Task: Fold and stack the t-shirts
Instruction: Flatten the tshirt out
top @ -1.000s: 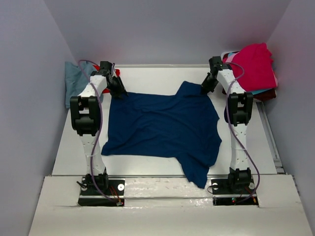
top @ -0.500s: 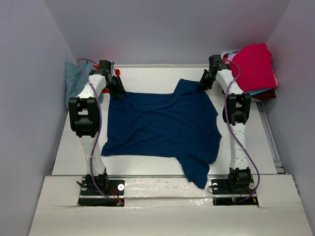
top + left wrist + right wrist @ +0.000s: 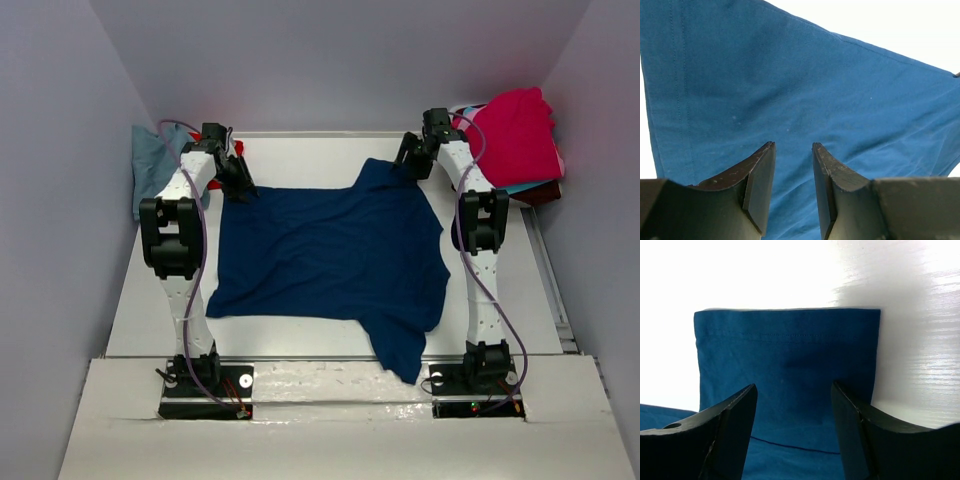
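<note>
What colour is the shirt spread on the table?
The shirt is plain navy blue, clearest in the top view.

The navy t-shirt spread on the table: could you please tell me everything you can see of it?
The navy t-shirt is soft, matte cloth, lying spread and mostly flat on the white table, with light wrinkles and no print showing. One sleeve, its hem stitched, points to the far right; a flap reaches the near edge. The left gripper and right gripper are both open over its far corners; whether they touch it is unclear.
</note>
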`<state>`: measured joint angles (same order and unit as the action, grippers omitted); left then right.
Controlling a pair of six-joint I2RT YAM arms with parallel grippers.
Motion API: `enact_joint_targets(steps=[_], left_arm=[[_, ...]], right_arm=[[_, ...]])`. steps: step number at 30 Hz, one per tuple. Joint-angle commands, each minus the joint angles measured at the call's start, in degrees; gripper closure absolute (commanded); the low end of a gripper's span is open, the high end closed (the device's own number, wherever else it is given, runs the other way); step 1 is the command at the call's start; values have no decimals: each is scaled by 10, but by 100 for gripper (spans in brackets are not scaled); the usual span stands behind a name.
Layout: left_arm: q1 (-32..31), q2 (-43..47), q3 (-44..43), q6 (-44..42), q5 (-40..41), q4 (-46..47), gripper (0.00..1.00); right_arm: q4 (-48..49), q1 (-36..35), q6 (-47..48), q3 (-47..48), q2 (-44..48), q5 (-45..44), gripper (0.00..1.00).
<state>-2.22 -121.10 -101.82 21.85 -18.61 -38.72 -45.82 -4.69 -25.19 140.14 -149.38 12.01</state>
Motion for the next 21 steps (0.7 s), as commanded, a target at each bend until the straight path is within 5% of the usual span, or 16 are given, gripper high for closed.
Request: enact_joint_targets(steps=[1, 5, 12, 17, 21], left_arm=[[-5, 43, -14, -9, -7, -6, 54], [-10, 46, -5, -8, -15, 4, 54], [-28, 53, 10, -7, -1, 8, 55], [-34, 109, 86, 15, 48, 15, 54], [-34, 169, 202, 37, 45, 50, 55]], right_arm=[[2, 1, 8, -12, 29, -21, 34], [35, 1, 4, -120, 110, -22, 34], [-9, -4, 6, -172, 197, -31, 35], [-71, -26, -7, -197, 246, -59, 36], [-80, -44, -17, -328, 306, -31, 46]])
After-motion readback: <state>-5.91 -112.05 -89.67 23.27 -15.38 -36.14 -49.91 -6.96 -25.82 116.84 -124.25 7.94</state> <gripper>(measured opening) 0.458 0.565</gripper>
